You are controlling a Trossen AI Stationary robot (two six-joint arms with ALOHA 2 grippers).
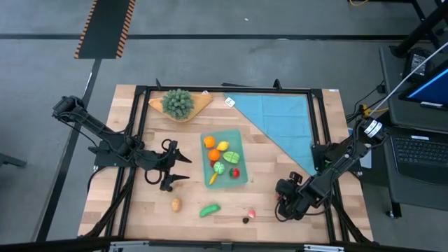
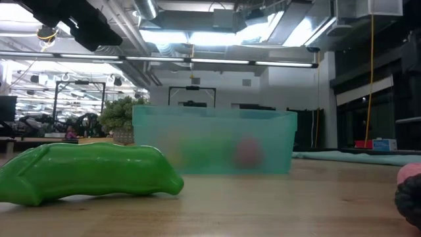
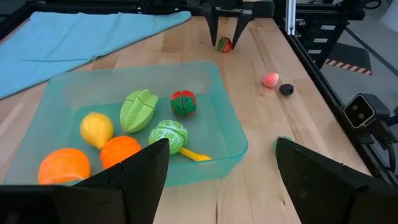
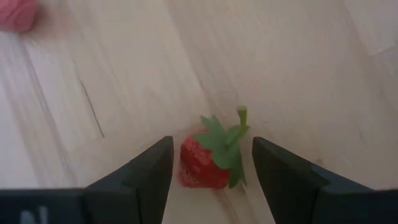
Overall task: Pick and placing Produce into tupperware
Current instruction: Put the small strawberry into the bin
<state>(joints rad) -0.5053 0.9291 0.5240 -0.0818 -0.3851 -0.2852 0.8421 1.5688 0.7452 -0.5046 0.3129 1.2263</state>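
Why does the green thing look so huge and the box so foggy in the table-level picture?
In the low view the green pea pod lies close to the lens, so it looms large, while the tupperware behind it is translucent and blurs its contents into smudges. Bright ceiling lights glare above. In the right wrist view the strawberry is sharp, but the pink piece is out of focus.

The tupperware point(image 1: 225, 158) sat mid-table with several produce pieces point(image 1: 222, 155) inside. Left of it hung the left gripper point(image 1: 176, 165). In front of it lay a potato point(image 1: 176, 204), a pea pod point(image 1: 209, 209) and two small fruits point(image 1: 248, 215). To its front right, the right gripper point(image 4: 208, 163) straddled a strawberry point(image 4: 212, 158)
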